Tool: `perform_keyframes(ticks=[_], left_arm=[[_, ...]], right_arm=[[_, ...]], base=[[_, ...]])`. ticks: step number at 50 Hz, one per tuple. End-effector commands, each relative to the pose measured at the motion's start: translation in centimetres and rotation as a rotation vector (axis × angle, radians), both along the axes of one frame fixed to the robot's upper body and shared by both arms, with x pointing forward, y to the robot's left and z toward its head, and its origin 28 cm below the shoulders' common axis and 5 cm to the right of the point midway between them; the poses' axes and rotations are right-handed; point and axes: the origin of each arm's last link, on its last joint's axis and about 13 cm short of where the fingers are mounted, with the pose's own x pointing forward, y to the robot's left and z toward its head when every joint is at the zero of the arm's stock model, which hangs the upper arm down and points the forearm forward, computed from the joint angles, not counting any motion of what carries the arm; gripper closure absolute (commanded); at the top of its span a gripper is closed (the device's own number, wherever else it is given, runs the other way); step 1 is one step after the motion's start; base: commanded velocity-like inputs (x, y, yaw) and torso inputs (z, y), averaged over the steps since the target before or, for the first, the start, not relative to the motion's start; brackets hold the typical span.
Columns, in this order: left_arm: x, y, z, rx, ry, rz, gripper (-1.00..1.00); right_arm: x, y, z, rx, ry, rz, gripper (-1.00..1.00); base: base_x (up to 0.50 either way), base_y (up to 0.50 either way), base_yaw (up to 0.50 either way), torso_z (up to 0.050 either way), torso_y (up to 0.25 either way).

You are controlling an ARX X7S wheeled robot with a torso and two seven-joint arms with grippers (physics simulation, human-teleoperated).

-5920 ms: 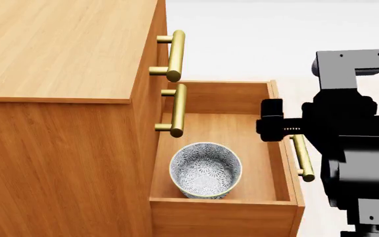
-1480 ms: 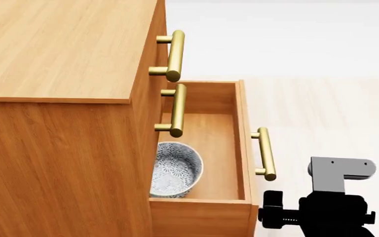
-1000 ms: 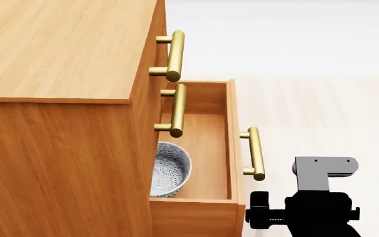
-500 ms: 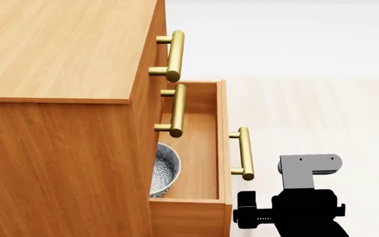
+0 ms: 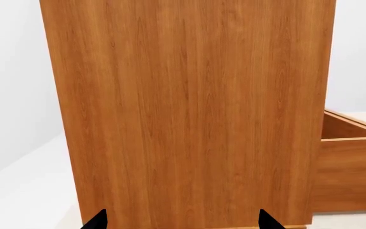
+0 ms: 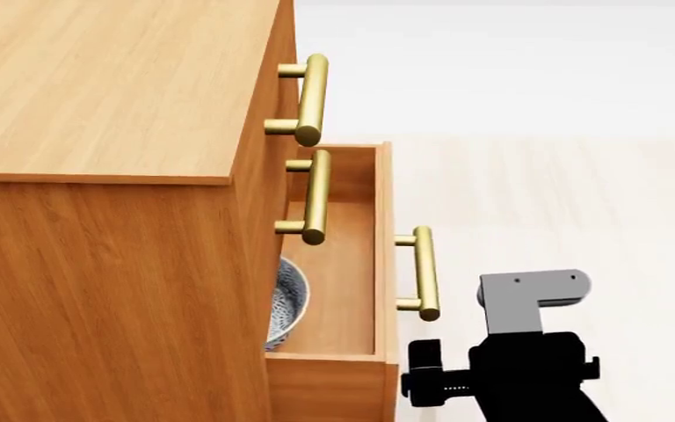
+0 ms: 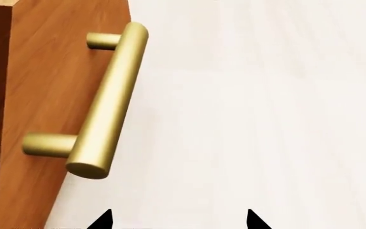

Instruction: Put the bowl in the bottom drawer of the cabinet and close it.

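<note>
The bottom drawer [image 6: 361, 264] sticks out a little way from the cabinet [image 6: 103, 176]. The bowl [image 6: 286, 303] sits inside the drawer, mostly hidden under the cabinet's edge, so only a slice of its flowery side shows.

The right gripper [image 7: 177, 220] has its two black fingertips [image 7: 101, 220] spread wide, with nothing between them. The drawer's brass handle [image 7: 103, 105] is just ahead of the fingertips and off to one side, not touching them. Pale floor [image 7: 266, 95] fills the space in front of the fingers. In the head view the right arm [image 6: 513, 369] is low, beside the drawer front.

The left gripper [image 5: 179, 220] is also spread wide and empty. The cabinet's big plain wooden side is straight ahead of its fingertips and blocks most of the view. A corner of the open drawer pokes out past that wall.

Two more brass handles [image 6: 312, 97] sit on the upper drawers.
</note>
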Motion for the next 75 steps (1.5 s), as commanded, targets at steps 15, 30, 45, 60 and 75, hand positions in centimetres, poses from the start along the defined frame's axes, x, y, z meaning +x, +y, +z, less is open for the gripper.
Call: perform_keyframes(ticks=[15, 30, 45, 60, 75], left_arm=[[0.0, 0.1, 0.0, -0.004, 0.000, -0.003, -1.00], [-0.1, 0.1, 0.1, -0.004, -0.001, -0.005, -1.00], [-0.1, 0.1, 0.1, -0.005, -0.002, -0.007, -1.00], [0.0, 0.1, 0.1, -0.005, -0.002, -0.007, -1.00], [-0.1, 0.1, 0.2, -0.007, -0.002, -0.008, -1.00]], right_arm=[[0.1, 2.1, 0.1, 0.028, 0.006, 0.049, -1.00], [0.0, 3.3, -0.1, -0.025, 0.002, 0.079, -1.00], [-0.1, 4.5, -0.2, -0.061, -0.012, 0.115, -1.00], [0.0, 5.3, 0.0, -0.060, -0.027, 0.133, -1.00], [0.1, 6.5, 0.0, -0.061, -0.038, 0.178, -1.00]], base=[[0.00, 0.00, 0.00, 0.000, 0.000], [0.00, 0.00, 0.00, 0.000, 0.000], [0.00, 0.00, 0.00, 0.000, 0.000], [0.00, 0.00, 0.00, 0.000, 0.000], [0.00, 0.00, 0.00, 0.000, 0.000]])
